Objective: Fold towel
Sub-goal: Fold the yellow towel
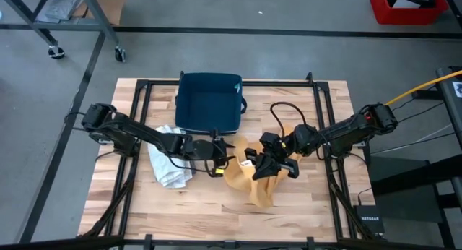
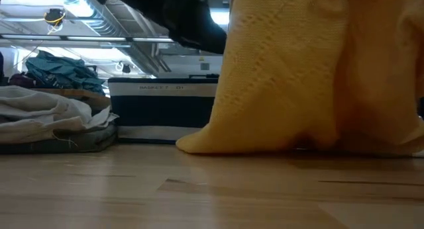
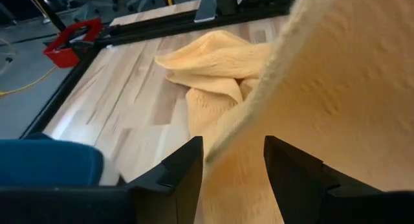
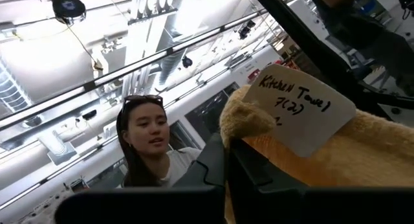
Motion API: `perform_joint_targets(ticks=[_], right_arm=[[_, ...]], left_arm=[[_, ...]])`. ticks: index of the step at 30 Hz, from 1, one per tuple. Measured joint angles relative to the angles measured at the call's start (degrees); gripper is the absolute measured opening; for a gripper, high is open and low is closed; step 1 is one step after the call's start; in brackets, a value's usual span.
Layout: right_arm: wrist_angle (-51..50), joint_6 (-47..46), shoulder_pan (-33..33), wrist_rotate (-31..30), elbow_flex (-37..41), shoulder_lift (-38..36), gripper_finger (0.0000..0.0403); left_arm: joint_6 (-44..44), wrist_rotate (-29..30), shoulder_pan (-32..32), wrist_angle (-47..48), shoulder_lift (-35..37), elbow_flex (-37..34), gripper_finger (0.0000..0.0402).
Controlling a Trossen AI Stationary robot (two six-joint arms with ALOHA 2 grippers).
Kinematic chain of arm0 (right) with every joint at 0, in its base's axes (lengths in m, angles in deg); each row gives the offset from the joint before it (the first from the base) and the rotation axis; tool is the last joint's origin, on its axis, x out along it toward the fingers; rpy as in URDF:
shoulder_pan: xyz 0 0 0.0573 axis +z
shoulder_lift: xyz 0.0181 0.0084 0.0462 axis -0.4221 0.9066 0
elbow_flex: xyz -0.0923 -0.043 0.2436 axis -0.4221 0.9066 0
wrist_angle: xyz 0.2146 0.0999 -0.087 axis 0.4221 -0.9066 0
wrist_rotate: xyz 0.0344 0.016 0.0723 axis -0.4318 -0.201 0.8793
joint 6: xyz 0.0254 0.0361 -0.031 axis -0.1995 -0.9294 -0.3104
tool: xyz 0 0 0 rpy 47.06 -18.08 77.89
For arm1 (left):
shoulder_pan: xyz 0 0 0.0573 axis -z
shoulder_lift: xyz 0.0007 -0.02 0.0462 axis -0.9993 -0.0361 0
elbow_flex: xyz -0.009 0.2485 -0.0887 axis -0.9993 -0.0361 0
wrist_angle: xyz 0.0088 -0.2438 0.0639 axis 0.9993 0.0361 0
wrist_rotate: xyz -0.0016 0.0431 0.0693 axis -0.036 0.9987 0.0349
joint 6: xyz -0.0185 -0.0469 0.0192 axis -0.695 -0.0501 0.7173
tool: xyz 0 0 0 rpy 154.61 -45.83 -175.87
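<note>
The towel (image 1: 253,179), one yellow knitted cloth, lay bunched on the wooden counter (image 1: 303,207) in front of the blue basket, part of it lifted off the boards. The right hand (image 4: 228,160) was closed on an upper edge of it, pinching the cloth next to a white paper tag (image 4: 299,115) with handwriting on it. From above, that hand (image 1: 266,165) sat over the middle of the towel, its arm reaching in from the right edge of the counter. The left hand (image 3: 233,169) stood with its two fingers (image 3: 178,175) apart, a hanging fold of the towel (image 3: 323,94) just in front of and between them, with no grip visible. In the overhead view it (image 1: 220,162) was at the towel's left edge. One blue basket (image 1: 209,102) stood at the far side, and one pile of pale cloth (image 1: 170,167) lay left of the towel. In the right wrist view one person (image 4: 152,149) was visible beyond the counter.
</note>
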Motion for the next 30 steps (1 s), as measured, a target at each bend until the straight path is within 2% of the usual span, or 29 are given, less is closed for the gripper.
perform_joint_targets(ticks=[13, 30], right_arm=[[0.3, 0.0, 0.2, 2.1, -3.3, 0.0, 0.0004], [0.2, -3.2, 0.2, 4.2, -6.2, 0.0, 0.0004]], left_arm=[[3.4, -0.4, -1.6, -3.1, -6.7, 0.0, 0.0155], [0.5, -0.4, -3.6, 0.0, -7.4, 0.0, 0.0155]])
